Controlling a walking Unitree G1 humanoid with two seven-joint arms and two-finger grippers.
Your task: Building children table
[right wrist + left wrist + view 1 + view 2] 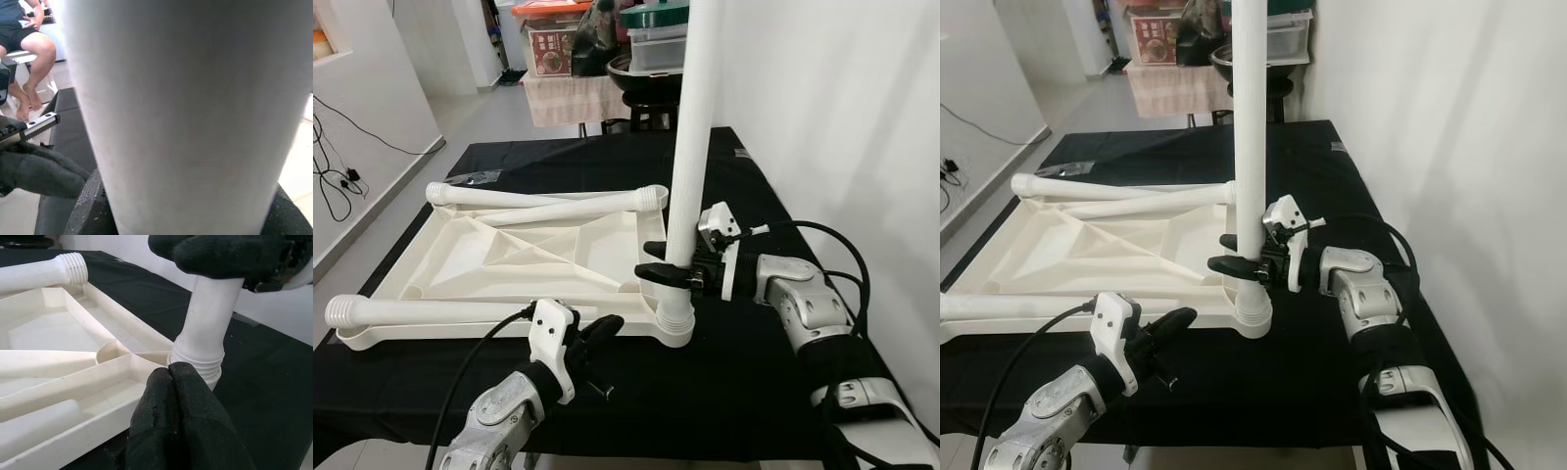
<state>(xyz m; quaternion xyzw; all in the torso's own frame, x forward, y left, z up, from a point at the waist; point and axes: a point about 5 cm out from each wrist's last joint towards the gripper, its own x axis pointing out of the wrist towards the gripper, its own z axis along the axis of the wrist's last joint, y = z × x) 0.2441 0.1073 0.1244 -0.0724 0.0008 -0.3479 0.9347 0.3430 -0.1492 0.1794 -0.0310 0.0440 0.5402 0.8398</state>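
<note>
An upside-down white plastic tabletop (pixel 460 259) lies on a black-covered table (pixel 754 372). A white leg (pixel 690 147) stands upright in the tabletop's near right corner socket. My right gripper (pixel 668 272) is shut on this leg just above the threaded base; the leg (pixel 186 107) is close up in the right wrist view. My left gripper (pixel 602 328) is shut, its fingertips (pixel 181 426) against the tabletop's front rim beside the leg's base (pixel 200 362). One loose leg (pixel 431 311) lies along the near side, and two more (pixel 538 204) lie at the far side.
A white wall (pixel 842 117) runs close along the table's right side. Beyond the table stand stacked boxes and a dark pot (pixel 641 59). Cables (pixel 337 176) hang along the wall to the left. A seated person's legs (pixel 29 44) appear in the right wrist view. A small dark part (pixel 600 390) sticks out from my left gripper.
</note>
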